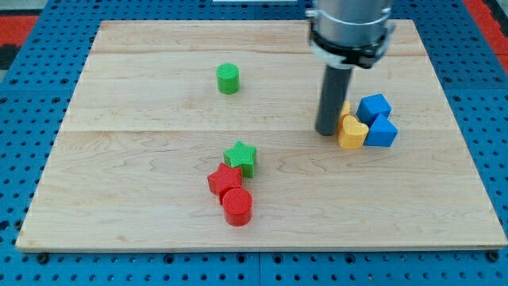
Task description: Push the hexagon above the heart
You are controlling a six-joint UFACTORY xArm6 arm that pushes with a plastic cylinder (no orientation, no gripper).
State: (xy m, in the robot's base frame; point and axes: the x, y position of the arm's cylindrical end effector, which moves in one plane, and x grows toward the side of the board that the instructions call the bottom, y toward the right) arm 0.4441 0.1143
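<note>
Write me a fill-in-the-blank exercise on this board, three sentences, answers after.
1. My tip rests at the view's left of the ____ heart.
2. The green star touches a star coloured ____.
3. The green cylinder stands alone toward the view's ____ of the board.

Answers: yellow; red; top

A pale wooden worktop [143,183] of joined planks filled most of the view under even, soft light. Around it ran a blue perforated base [24,143], and red patches [32,20] showed at 10 and 2 o'clock.
</note>
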